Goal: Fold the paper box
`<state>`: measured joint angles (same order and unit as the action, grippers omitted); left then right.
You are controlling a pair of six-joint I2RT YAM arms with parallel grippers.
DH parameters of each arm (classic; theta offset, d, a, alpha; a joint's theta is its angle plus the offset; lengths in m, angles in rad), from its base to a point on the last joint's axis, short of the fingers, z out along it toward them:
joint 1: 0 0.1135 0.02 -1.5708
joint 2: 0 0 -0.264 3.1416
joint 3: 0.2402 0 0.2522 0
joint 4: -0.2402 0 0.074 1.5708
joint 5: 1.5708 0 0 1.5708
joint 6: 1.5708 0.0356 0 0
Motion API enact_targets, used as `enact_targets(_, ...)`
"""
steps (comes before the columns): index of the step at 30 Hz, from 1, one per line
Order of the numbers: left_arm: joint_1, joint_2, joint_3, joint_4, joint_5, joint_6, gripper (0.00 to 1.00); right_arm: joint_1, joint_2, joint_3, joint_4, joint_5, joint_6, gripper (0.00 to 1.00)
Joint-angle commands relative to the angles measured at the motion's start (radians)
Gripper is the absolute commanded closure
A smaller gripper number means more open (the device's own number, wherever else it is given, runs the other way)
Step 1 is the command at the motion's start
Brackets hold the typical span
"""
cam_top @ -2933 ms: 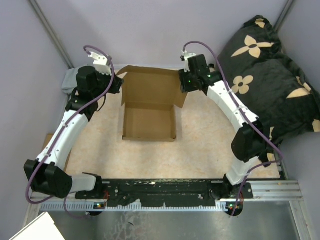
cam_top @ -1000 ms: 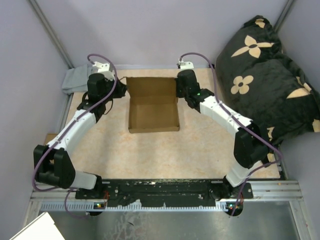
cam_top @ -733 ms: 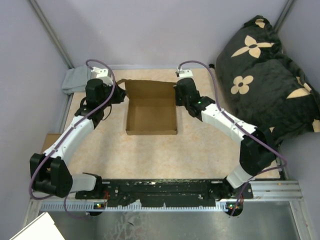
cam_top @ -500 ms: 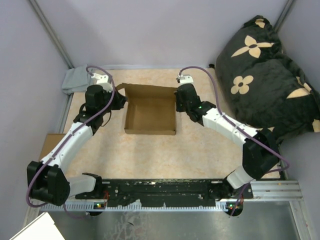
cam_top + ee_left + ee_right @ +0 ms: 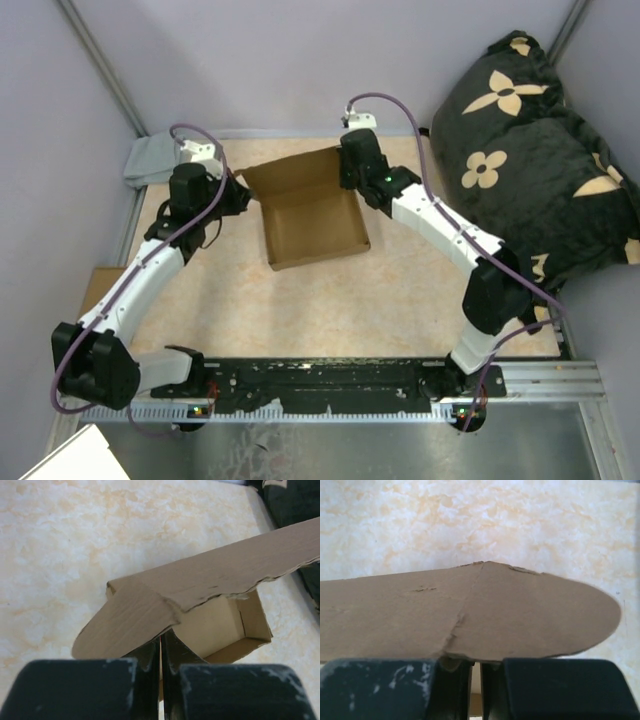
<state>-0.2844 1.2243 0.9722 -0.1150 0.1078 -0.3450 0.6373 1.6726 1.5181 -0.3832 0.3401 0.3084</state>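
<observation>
The left gripper (image 5: 160, 652) is pinched narrow on one rounded ear of the lid, and the right gripper (image 5: 476, 672) nips the opposite ear the same way. I think they hold both ends so the lid swings over evenly. The paper box (image 5: 312, 215) sits on the table (image 5: 400, 290) between them, toward the far side, a little turned. It is a plain brown tray with walls up and its lid raised, not yet closed.

Pale lavender walls (image 5: 300, 60) close in a beige, marbled worktop (image 5: 300, 320), with a slanting metal post (image 5: 100, 65) at the far left corner. A black cushion (image 5: 540, 130) with cream flowers slumps against the right wall, and a grey folded cloth (image 5: 148, 160) lies in the far left corner. A ribbed metal rail (image 5: 560, 385) edges the near side. The light is soft and even.
</observation>
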Motion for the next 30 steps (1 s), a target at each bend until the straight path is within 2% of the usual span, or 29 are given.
enact_targets(1, -0.015, 0.029, 0.092, -0.019, 0.026, -0.024, 1.00, 0.015, 0.064, 0.133, -0.024, -0.027, 0.028, 0.92)
enact_targets(7, -0.016, 0.066, 0.137, -0.025, 0.029, -0.026, 1.00, 0.013, 0.104, 0.185, -0.061, -0.027, 0.051, 0.92)
enact_targets(12, -0.016, 0.076, 0.120, -0.020, 0.040, -0.019, 1.00, 0.013, 0.110, 0.167, -0.077, -0.030, 0.037, 0.91)
enact_targets(20, -0.016, 0.016, 0.038, -0.037, 0.045, -0.009, 0.99, 0.013, 0.009, -0.020, -0.063, -0.056, 0.046, 0.90)
enact_targets(24, -0.016, -0.026, 0.013, -0.086, 0.050, 0.001, 0.96, 0.013, -0.071, -0.115, -0.076, -0.077, 0.063, 0.88)
enact_targets(26, -0.017, -0.056, -0.004, -0.113, 0.056, 0.004, 0.90, 0.013, -0.107, -0.174, -0.082, -0.096, 0.066, 0.83)
enact_targets(28, -0.018, -0.090, -0.028, -0.141, 0.064, 0.007, 0.77, 0.013, -0.148, -0.223, -0.089, -0.126, 0.070, 0.66)
enact_targets(30, -0.018, -0.132, -0.063, -0.174, 0.076, 0.003, 0.68, 0.013, -0.189, -0.273, -0.096, -0.167, 0.072, 0.56)
